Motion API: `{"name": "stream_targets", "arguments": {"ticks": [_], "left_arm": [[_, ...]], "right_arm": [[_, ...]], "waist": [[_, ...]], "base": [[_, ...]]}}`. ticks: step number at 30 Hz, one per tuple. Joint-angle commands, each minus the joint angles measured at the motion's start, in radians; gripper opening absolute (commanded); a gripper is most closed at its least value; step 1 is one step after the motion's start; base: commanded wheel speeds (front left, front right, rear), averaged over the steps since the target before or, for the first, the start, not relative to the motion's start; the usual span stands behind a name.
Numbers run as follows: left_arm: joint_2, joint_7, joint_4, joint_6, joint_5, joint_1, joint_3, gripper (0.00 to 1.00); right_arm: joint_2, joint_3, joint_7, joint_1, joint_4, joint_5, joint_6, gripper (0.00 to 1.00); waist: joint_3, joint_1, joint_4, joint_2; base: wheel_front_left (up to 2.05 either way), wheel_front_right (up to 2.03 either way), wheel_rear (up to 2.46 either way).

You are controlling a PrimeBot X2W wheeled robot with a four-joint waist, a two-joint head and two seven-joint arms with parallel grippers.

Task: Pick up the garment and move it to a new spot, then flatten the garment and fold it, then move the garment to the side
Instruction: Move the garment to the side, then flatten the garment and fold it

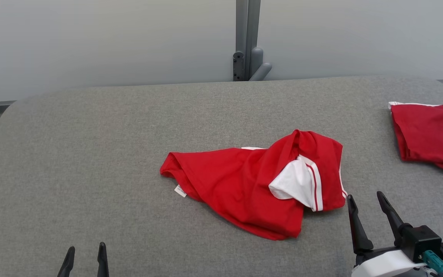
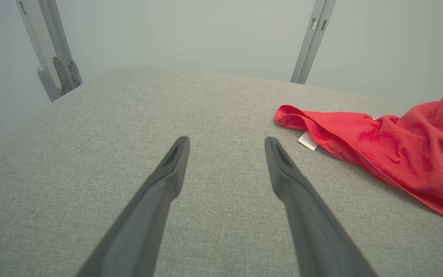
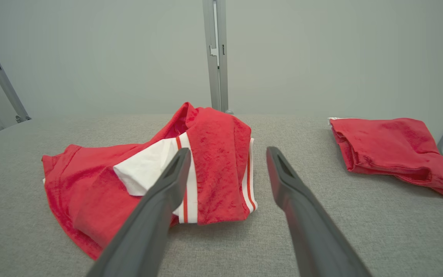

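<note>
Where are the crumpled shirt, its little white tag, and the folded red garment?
Shirt [image 1: 237, 181]: head view, middle of its red body.
Tag [image 1: 180, 191]: head view, the white label's centre.
Folded garment [image 1: 433, 130]: head view, its red top layer.

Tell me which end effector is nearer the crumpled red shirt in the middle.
Right. The right end effector sits open just beside the crumpled red shirt, at its striped edge; the left end effector is well off from its tagged end.

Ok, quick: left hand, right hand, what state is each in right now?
Left hand: open, holding nothing.
Right hand: open, holding nothing, beside the garment.
</note>
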Motion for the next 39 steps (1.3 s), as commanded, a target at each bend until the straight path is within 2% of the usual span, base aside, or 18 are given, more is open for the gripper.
{"name": "stream_targets", "arguments": {"ticks": [1, 8, 14, 16, 19, 24, 31, 34, 35, 36, 37, 39], "left_arm": [[-0.009, -0.003, 0.001, -0.009, 0.021, 0.004, 0.016, 1.00], [-0.036, -0.003, -0.016, -0.031, 0.029, -0.038, 0.017, 1.00], [-0.047, -0.002, -0.015, -0.043, -0.013, -0.141, -0.128, 1.00], [-0.050, 0.002, 0.001, -0.044, -0.066, -0.199, -0.187, 1.00], [-0.051, 0.056, 0.064, -0.043, -0.148, -0.278, -0.242, 1.00], [-0.055, 0.139, 0.195, -0.044, -0.264, -0.375, -0.268, 1.00], [-0.053, 0.153, 0.287, -0.044, -0.357, -0.443, -0.319, 1.00], [-0.041, 0.144, 0.328, -0.044, -0.350, -0.466, -0.326, 1.00], [-0.040, 0.141, 0.347, -0.044, -0.345, -0.475, -0.328, 0.67], [-0.035, 0.137, 0.364, -0.044, -0.335, -0.485, -0.335, 0.09], [-0.035, 0.131, 0.373, -0.044, -0.333, -0.493, -0.347, 0.00], [-0.034, 0.126, 0.375, -0.044, -0.349, -0.505, -0.357, 0.00]], "right_arm": [[-0.002, 0.000, -0.003, 0.003, 0.001, 0.005, 0.000, 1.00], [-0.002, 0.006, -0.003, -0.013, -0.001, 0.003, 0.000, 1.00], [-0.002, 0.021, -0.003, -0.051, -0.015, -0.013, 0.000, 1.00], [-0.001, 0.025, -0.003, -0.064, -0.024, -0.017, 0.000, 1.00], [-0.002, 0.029, -0.003, -0.083, -0.033, -0.019, -0.001, 1.00], [-0.002, 0.028, -0.003, -0.108, -0.037, -0.009, -0.001, 1.00], [-0.001, 0.011, -0.003, -0.127, -0.046, 0.002, -0.001, 1.00], [-0.001, 0.010, -0.003, -0.137, -0.046, 0.007, -0.001, 1.00], [-0.001, 0.013, -0.003, -0.142, -0.046, 0.009, -0.001, 1.00], [-0.001, 0.018, -0.003, -0.146, -0.045, 0.009, -0.001, 1.00], [-0.001, 0.022, -0.003, -0.149, -0.044, 0.010, -0.001, 1.00], [-0.002, 0.024, -0.003, -0.155, -0.044, 0.015, -0.001, 1.00]], "waist": [[0.001, 0.0000, -0.004, 0.0036], [0.014, 0.0000, -0.020, 0.0036], [0.066, 0.0000, -0.065, 0.0036], [0.102, 0.0000, -0.081, 0.0036], [0.161, 0.0000, -0.107, 0.0036], [0.225, 0.0000, -0.158, 0.0036], [0.274, 0.0000, -0.194, 0.0036], [0.284, 0.0000, -0.190, 0.0036], [0.287, 0.0000, -0.189, 0.0036], [0.290, 0.0000, -0.189, 0.0036], [0.292, 0.0000, -0.190, 0.0036], [0.291, 0.0000, -0.190, 0.0036]], "base": [[0.00, 0.00, 0.00], [0.00, 0.00, 0.00], [0.00, 0.00, 0.00], [0.00, 0.00, 0.00], [0.00, 0.00, 0.00], [0.00, 0.00, 0.00], [0.00, 0.00, 0.00], [0.00, 0.00, 0.00], [0.00, 0.00, 0.00], [0.00, 0.00, 0.00], [0.00, 0.00, 0.00], [0.00, 0.00, 0.00]]}}
